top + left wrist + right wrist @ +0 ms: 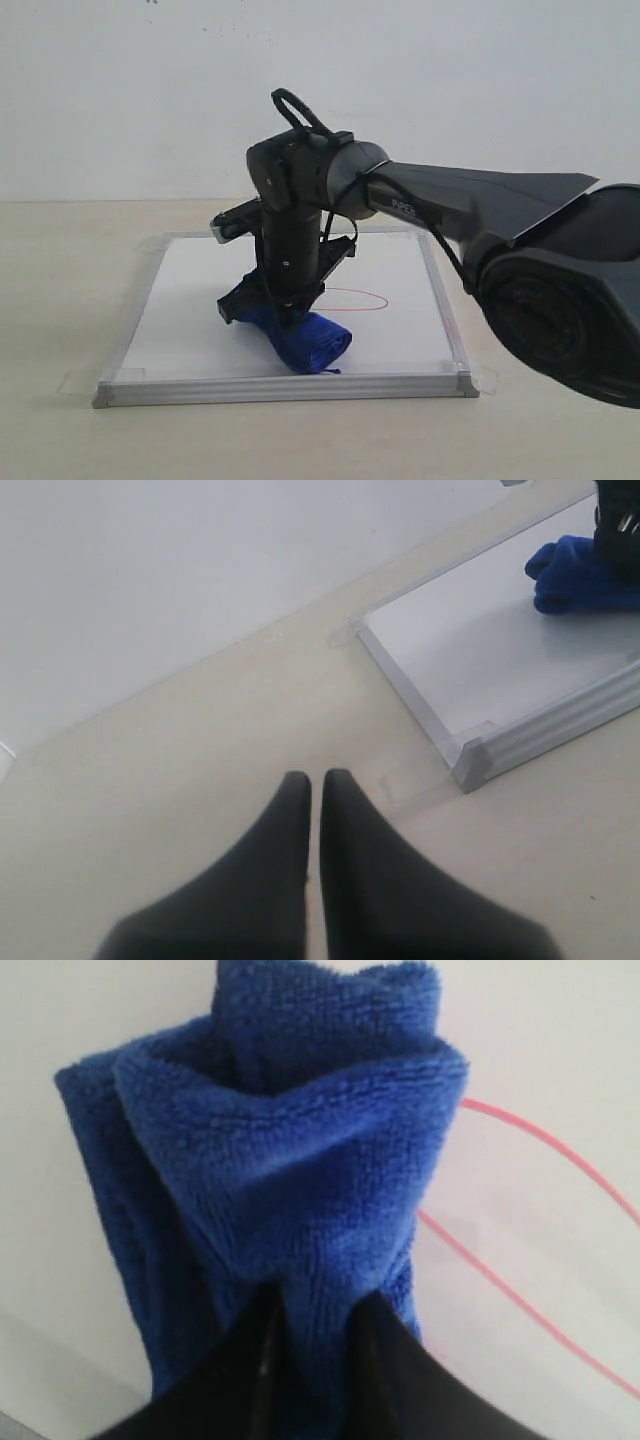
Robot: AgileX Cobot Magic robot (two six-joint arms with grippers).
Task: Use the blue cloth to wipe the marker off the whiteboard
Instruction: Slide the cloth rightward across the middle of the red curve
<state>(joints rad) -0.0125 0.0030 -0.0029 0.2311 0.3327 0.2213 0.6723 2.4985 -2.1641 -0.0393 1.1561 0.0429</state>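
Observation:
The whiteboard [200, 310] lies flat on the beige table, framed in silver-grey metal. A thin red marker loop [362, 298] shows just right of the arm, and its line [520, 1290] runs beside the cloth in the right wrist view. My right gripper [283, 318] points down onto the board near its front edge, shut on the blue cloth [305, 340], whose folds [300, 1160] bulge out past the black fingertips [385, 1330]. My left gripper [314, 780] is shut and empty over bare table, off the board's corner [470, 760]. The blue cloth [575, 575] rests on the board.
Clear tape tabs [488, 380] stick out at the board's corners. The right arm's large black base [560, 310] fills the right side. A plain white wall stands behind the table.

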